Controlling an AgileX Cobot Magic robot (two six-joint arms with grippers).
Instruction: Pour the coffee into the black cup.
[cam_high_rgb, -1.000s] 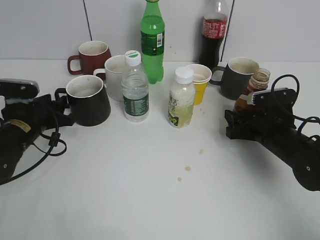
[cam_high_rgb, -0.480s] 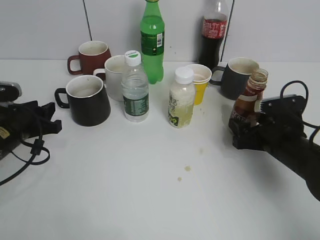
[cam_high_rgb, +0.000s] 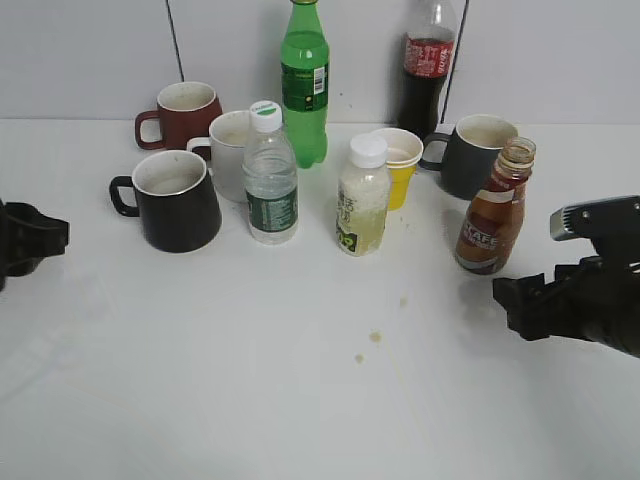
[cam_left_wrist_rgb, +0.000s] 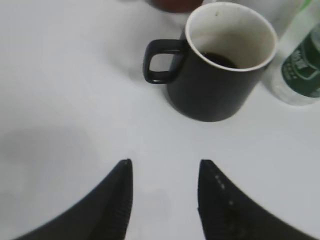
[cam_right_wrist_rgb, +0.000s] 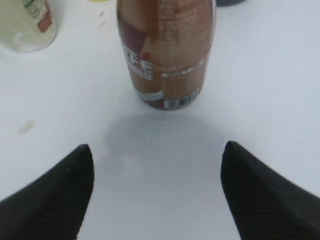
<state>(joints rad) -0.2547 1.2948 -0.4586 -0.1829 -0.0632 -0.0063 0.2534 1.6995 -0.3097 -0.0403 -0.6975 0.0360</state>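
The coffee bottle, uncapped with a red-brown CAFE label, stands upright on the white table at the right; it also shows in the right wrist view. The glossy black cup stands at the left, handle to the left; the left wrist view shows dark liquid at the bottom of its stained interior. My right gripper is open and empty, a short way in front of the bottle. My left gripper is open and empty, left of and apart from the cup.
Behind stand a dark-red mug, a white mug, a water bottle, a green bottle, a pale drink bottle, a yellow cup, a cola bottle and a dark-grey mug. Small brown drips mark the table.
My right gripper has let go of the coffee bottle and drawn back toward the lower right. My left gripper has drawn back to the left, away from the black cup.
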